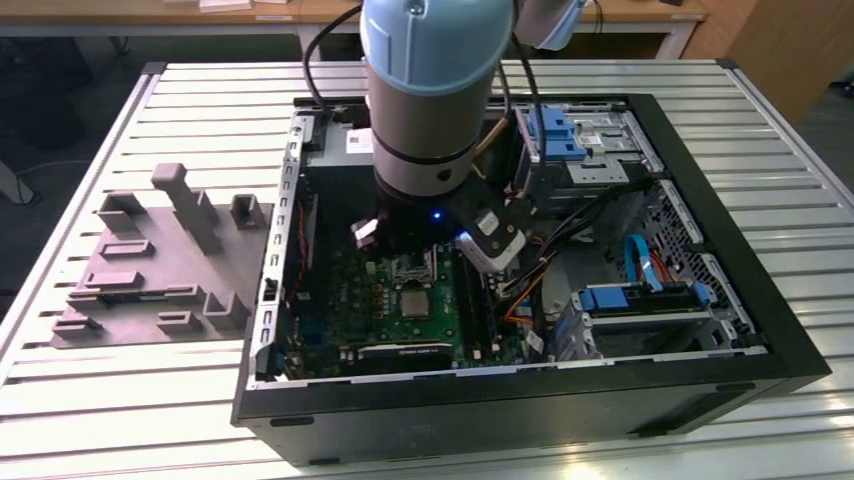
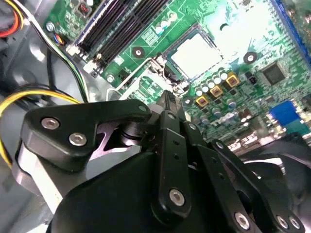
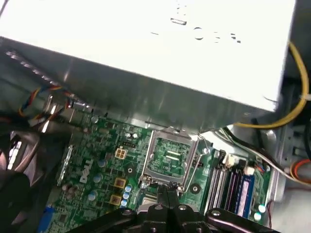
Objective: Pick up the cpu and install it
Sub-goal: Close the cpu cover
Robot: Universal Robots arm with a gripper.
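Observation:
The cpu is a pale square chip lying flat in its dark socket on the green motherboard, also seen in the exterior view. In the first wrist view a corner of the cpu shows just past the fingertips. The socket's metal frame stands flipped open beside it. My gripper hangs just above the board between the open frame and the cpu. Its black fingers are pressed together with nothing seen between them, and the tips meet in a thin line.
A big grey metal box looms over the socket's far side. Memory slots and yellow cables lie close by. The black case wall rings the board. Blue drive cages sit at the exterior view's right, a grey fixture at its left.

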